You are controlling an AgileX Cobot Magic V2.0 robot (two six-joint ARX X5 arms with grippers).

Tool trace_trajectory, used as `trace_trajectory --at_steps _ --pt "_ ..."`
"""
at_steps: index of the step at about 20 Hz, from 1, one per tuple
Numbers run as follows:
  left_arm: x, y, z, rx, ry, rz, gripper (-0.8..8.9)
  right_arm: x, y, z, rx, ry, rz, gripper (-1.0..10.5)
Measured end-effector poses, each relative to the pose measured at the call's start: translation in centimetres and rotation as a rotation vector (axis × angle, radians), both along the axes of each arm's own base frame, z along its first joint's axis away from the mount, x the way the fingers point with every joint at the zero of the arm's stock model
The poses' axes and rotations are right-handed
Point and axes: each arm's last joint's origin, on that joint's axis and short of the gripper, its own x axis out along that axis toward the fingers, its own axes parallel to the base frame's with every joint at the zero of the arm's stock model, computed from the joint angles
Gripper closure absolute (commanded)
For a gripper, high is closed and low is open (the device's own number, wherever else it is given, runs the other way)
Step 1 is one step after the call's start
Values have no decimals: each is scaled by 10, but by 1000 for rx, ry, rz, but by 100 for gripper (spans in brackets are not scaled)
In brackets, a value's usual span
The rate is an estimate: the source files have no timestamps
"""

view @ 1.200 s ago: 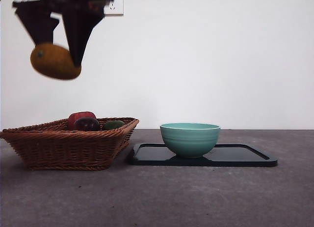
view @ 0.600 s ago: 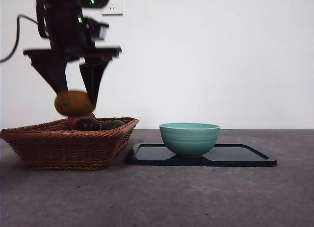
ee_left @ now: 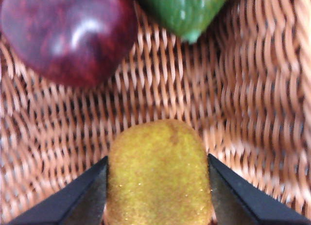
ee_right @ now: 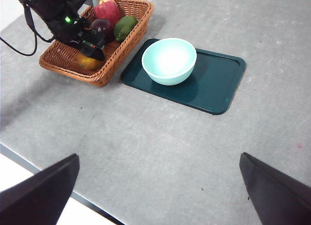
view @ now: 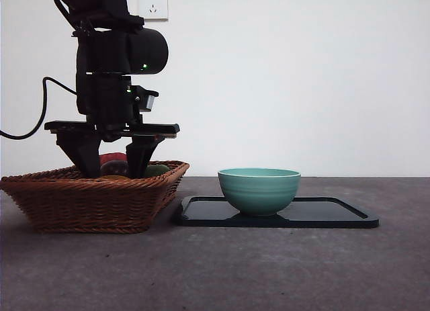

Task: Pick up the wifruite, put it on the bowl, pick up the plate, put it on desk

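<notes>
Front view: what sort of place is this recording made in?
Probably a lab or test bench: a bare white wall with a power socket, a plain grey matte tabletop, and staged props, a brown wicker basket and a teal bowl.

Wifruite (ee_left: 159, 174) in basket (view: 94, 200); bowl (view: 259, 190) on tray (view: 336, 213), right of basket.

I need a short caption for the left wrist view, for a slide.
Left tool closed on the golden-brown fruit inside the wicker basket, near a dark purple fruit.

The basket (view: 94, 197) wall is hiding the wifruite (ee_left: 159, 174) in the front view; the frame's bottom edge is cropping it in the left wrist view.
</notes>
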Motion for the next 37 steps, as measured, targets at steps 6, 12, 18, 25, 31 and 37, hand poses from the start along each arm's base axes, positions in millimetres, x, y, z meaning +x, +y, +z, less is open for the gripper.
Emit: trace_trajectory --at_steps 6,12,18,25,31,37 --pt "1 1 -1 -7 -1 22 620 0 0 0 0 0 0 358" --pt "0 2 -2 0 13 22 247 0 0 0 -1 0 0 358" --pt "-6 5 25 -18 -30 13 250 0 0 0 -1 1 0 358" --pt "-66 35 128 -101 -236 -34 251 0 0 0 -1 1 0 358" --pt "-145 72 191 -135 -376 -108 251 0 0 0 2 -4 0 358" --pt "-209 95 216 -252 -403 -323 251 0 0 0 2 -4 0 358"
